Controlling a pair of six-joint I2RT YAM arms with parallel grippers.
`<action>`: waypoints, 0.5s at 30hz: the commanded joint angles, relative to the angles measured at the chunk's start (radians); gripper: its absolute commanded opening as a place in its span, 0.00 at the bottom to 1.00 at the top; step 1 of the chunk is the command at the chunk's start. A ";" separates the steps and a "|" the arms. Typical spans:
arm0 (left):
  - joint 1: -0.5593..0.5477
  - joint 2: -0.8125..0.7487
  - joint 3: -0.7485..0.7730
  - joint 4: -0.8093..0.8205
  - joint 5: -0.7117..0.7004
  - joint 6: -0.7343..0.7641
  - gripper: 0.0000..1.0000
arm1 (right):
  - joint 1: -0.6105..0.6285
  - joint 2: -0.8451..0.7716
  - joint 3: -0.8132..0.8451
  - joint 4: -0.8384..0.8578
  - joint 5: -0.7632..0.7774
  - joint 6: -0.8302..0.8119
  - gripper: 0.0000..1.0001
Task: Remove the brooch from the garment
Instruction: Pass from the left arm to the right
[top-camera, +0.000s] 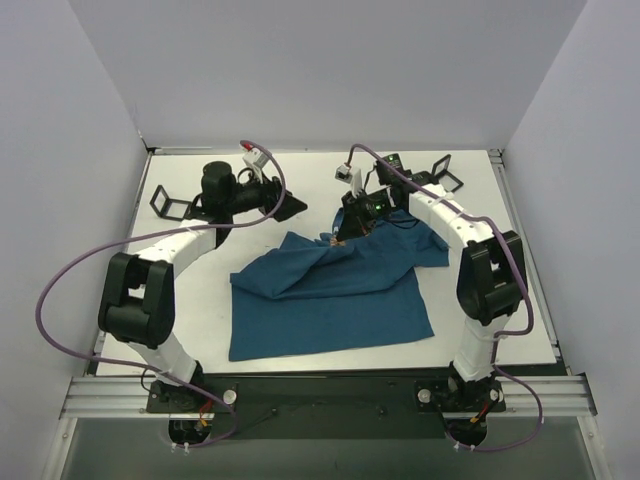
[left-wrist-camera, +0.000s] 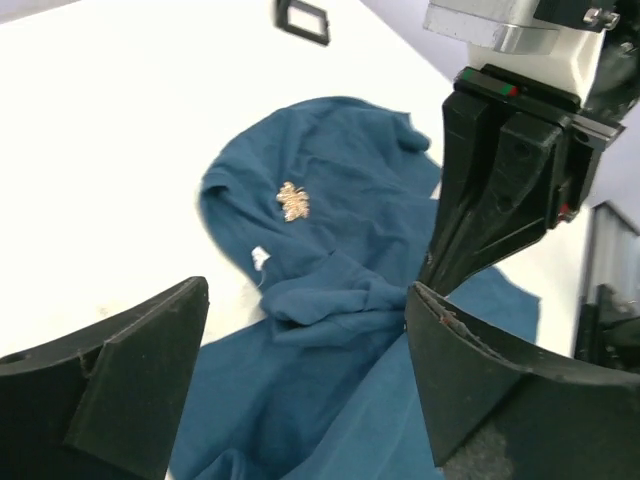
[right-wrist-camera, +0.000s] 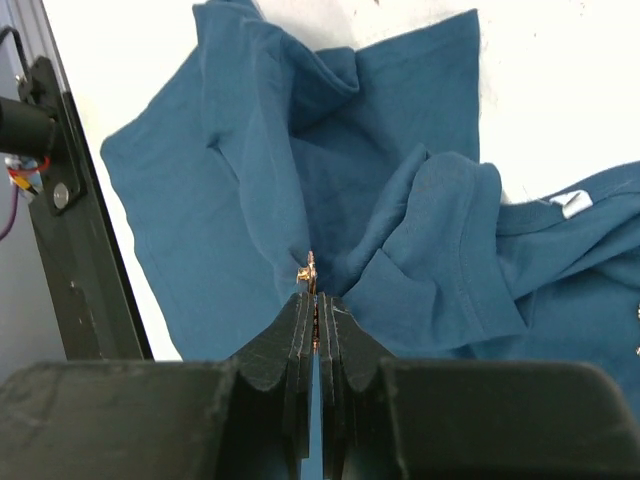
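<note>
Brooch lies face-up on garment, straight ahead of left gripper, whose jaws stand wide and empty. Right gripper, clamped on small gold fitting, stands to the brooch's right; left looks better placed.

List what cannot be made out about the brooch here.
- Left wrist view: whether the brooch is pinned to the garment; its face hides the back.
- Right wrist view: what the gold piece in the shut right end effector is; too small.
- Top view: brooch too small.
</note>
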 joint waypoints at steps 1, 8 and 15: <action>-0.052 -0.107 0.078 -0.296 -0.127 0.313 0.91 | 0.010 -0.081 0.041 -0.088 0.055 -0.042 0.00; -0.163 -0.166 0.012 -0.273 -0.196 0.426 0.97 | -0.003 -0.091 0.041 -0.079 -0.018 -0.053 0.00; -0.201 -0.218 -0.008 -0.283 -0.401 0.474 0.97 | -0.010 -0.088 0.029 -0.074 -0.014 -0.044 0.00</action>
